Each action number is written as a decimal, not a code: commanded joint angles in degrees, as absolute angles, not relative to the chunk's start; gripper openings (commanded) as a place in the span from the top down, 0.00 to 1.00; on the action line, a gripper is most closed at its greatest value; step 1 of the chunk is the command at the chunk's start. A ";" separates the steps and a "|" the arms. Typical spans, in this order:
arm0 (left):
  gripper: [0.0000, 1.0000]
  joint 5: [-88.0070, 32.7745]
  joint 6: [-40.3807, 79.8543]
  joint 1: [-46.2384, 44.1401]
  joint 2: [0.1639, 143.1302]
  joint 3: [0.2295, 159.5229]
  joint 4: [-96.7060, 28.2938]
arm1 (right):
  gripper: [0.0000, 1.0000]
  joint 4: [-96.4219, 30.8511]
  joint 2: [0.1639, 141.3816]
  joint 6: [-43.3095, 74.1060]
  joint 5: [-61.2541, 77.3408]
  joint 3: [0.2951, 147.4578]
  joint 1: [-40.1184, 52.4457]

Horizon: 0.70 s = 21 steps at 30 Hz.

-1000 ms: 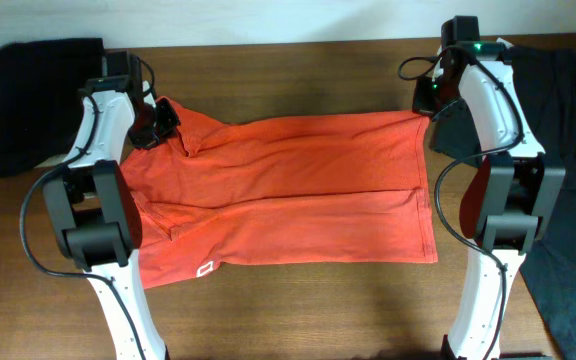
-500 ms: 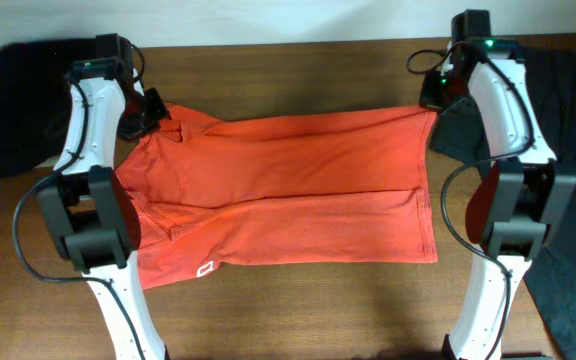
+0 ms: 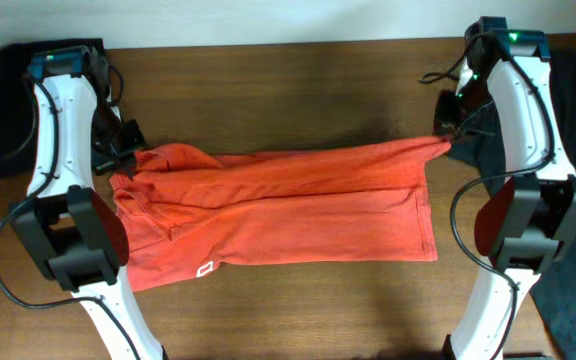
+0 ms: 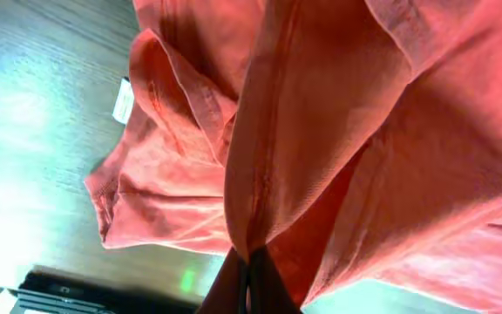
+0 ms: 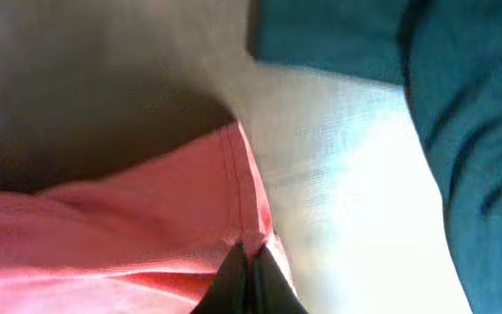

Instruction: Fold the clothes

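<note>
The red-orange T-shirt (image 3: 288,205) lies across the brown table, back side up, no lettering visible. My left gripper (image 3: 120,160) is shut on the shirt's far left corner and holds it lifted. My right gripper (image 3: 446,140) is shut on the far right corner and holds it lifted too. The far edge hangs taut between them above the lower layer. In the left wrist view my fingers (image 4: 249,279) pinch a seam of the cloth (image 4: 338,131). In the right wrist view my fingers (image 5: 249,270) pinch the hem (image 5: 146,227).
A black garment (image 3: 8,100) lies at the far left of the table. A dark teal garment (image 3: 568,180) lies at the right, also in the right wrist view (image 5: 443,105). A small white mark (image 3: 205,269) shows on the shirt's near left.
Both grippers have pulled the shirt's far edge toward the near side and lifted it. The left arm swung outward to the left, the right arm to the right.
</note>
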State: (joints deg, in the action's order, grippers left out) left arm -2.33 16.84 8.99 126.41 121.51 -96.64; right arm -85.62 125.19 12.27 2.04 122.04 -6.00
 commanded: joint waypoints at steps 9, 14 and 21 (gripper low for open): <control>1.00 -0.38 22.41 8.54 104.05 82.19 -84.29 | 0.96 -95.50 118.04 12.51 1.93 114.21 -6.42; 1.00 -0.19 23.97 14.83 104.05 73.10 -75.81 | 0.96 -93.41 116.95 12.51 1.91 102.06 -6.42; 0.99 -0.16 23.33 16.03 104.07 69.78 -73.87 | 0.96 -79.00 116.73 17.98 -4.19 88.29 -9.65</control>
State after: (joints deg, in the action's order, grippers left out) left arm -0.60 23.03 15.18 104.51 70.52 -73.84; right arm -80.42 117.73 13.76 -0.43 89.80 -6.98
